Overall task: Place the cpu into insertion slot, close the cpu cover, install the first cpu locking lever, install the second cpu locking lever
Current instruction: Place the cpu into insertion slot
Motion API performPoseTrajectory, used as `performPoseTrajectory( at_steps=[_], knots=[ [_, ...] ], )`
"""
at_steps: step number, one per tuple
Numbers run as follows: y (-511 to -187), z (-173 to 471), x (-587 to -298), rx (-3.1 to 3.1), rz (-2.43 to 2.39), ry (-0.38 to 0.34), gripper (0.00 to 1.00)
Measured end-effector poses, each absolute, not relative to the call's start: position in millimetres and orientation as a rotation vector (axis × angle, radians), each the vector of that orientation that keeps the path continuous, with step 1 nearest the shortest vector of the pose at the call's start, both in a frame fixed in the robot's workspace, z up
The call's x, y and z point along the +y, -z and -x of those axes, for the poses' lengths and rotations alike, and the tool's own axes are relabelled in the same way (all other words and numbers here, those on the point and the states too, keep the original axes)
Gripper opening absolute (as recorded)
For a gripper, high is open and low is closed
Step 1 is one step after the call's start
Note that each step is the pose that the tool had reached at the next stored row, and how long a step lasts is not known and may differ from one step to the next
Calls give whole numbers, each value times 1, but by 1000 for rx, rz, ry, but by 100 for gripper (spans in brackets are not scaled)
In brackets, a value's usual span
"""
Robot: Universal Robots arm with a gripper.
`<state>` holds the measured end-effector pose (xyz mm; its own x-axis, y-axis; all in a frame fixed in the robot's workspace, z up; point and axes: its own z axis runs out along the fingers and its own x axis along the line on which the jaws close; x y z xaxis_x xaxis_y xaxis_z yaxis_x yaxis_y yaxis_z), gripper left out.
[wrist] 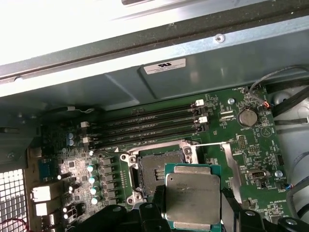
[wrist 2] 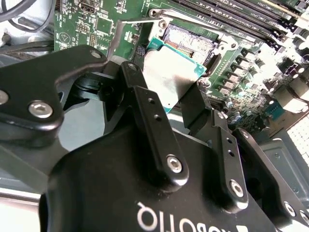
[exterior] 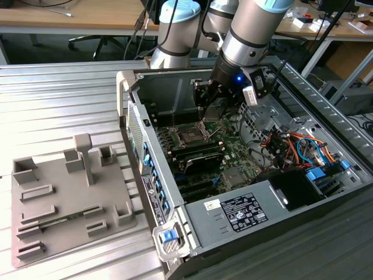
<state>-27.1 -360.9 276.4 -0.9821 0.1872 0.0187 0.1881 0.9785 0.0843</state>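
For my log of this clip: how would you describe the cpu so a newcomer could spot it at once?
Inside the open computer case, find the green motherboard and its open socket. The cpu sits in the pincer over the board: a flat square with a grey metal top and green rim, unlike the long dark memory slots.

grey-topped cpu (wrist: 193, 197), held above bare insertion slot (wrist: 155, 169)

Printed matter, none transcribed. Black label (exterior: 245, 211) with dense white print and marks on the power supply (exterior: 198, 224); a smaller white sticker (exterior: 211, 205) beside it. White rectangular label (wrist: 164, 66) on the case wall (wrist: 217, 63), print too fine. White silkscreen (wrist: 246, 129) on the motherboard (wrist: 256, 159), probably component designators. White lettering (wrist 2: 193, 220), upside down, on the gripper (wrist 2: 161, 84) body.
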Motion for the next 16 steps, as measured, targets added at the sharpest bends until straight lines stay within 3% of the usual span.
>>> performPoseTrajectory(
  at_steps=[16],
  knots=[
    [-276,27,-361,-3106,398,132,54]
  ],
)
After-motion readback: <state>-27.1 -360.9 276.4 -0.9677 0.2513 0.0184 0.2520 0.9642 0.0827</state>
